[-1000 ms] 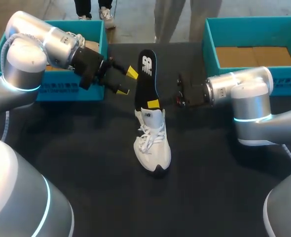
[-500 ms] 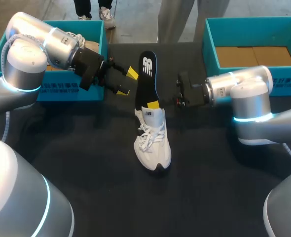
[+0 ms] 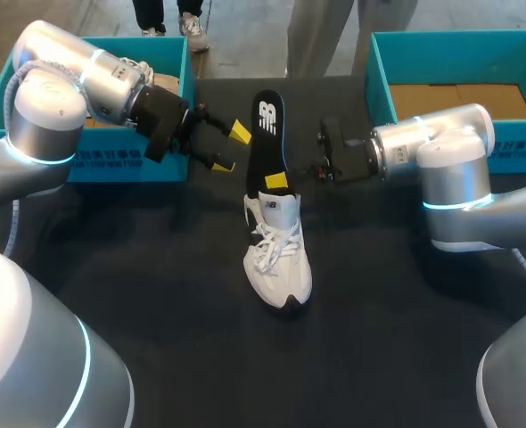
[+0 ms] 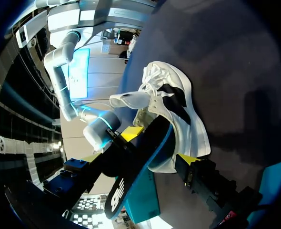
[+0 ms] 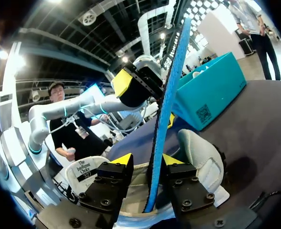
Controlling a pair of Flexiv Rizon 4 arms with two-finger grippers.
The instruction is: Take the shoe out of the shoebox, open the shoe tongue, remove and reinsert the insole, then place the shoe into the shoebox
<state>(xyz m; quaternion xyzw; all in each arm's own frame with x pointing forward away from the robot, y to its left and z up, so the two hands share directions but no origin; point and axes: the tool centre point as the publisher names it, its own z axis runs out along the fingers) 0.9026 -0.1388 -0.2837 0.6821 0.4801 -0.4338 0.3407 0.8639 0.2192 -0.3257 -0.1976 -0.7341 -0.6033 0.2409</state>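
Note:
A white shoe (image 3: 278,260) lies on the black table, toe toward me. Its black insole (image 3: 263,134) sticks up out of the heel, leaning toward the far edge. My right gripper (image 3: 279,183) sits at the insole's lower end by the shoe collar. In the right wrist view the blue-edged insole (image 5: 165,109) stands between the fingers of my right gripper (image 5: 147,161). A gap shows on one side, so that gripper is open. My left gripper (image 3: 230,149) hangs wide open just left of the insole. Its wrist view shows the insole (image 4: 138,164) crossing between the yellow tips of my left gripper (image 4: 159,147), with the shoe (image 4: 178,112) beyond.
A teal shoebox (image 3: 111,165) at the back left holds another shoe (image 3: 143,69). A second teal shoebox (image 3: 381,80) stands at the back right with a bare cardboard floor. My right arm (image 3: 432,156) lies across the table in front of it.
My right gripper's fingers have spread apart around the insole, and the right arm has risen slightly. The left arm has kept still.

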